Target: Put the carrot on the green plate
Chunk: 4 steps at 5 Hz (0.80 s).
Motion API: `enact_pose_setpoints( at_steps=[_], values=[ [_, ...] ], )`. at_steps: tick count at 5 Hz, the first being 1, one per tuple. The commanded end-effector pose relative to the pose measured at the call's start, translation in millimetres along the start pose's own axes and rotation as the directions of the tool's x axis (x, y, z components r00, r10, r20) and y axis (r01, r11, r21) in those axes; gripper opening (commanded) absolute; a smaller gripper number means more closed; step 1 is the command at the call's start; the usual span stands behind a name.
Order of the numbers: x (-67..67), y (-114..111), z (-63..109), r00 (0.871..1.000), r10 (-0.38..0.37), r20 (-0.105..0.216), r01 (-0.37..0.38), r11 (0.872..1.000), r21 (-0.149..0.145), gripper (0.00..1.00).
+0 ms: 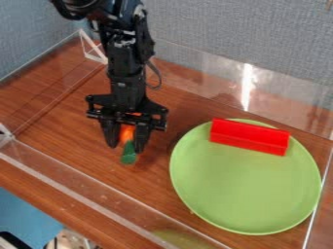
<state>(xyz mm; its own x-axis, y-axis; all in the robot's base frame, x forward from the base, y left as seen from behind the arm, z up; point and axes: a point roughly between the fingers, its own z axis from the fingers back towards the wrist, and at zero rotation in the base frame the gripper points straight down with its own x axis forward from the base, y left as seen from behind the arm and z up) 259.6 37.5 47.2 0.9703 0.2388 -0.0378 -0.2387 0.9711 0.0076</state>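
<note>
The small orange carrot [128, 147] with its dark green end pointing to the front is held about level between the black fingers of my gripper [127, 142]. The gripper points straight down and is shut on the carrot, just over the wooden table left of the plate. The carrot's green tip is at or barely off the wood; I cannot tell which. The large light-green plate [240, 190] lies flat at the right, a short gap away from the gripper.
A red rectangular block [248, 136] lies on the far part of the plate. Clear plastic walls [260, 83] fence the table at the back and along the front edge. The arm's black links rise to the upper left.
</note>
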Motion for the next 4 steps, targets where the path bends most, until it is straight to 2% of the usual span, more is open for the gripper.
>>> enact_pose_setpoints(
  at_steps=[1, 4],
  values=[
    [9.4, -1.4, 15.4, 0.997, -0.008, 0.072, 0.009, 1.000, -0.011, 0.00],
    [15.1, 6.0, 13.4, 0.995, 0.016, 0.094, -0.014, 1.000, -0.019, 0.00]
  ],
)
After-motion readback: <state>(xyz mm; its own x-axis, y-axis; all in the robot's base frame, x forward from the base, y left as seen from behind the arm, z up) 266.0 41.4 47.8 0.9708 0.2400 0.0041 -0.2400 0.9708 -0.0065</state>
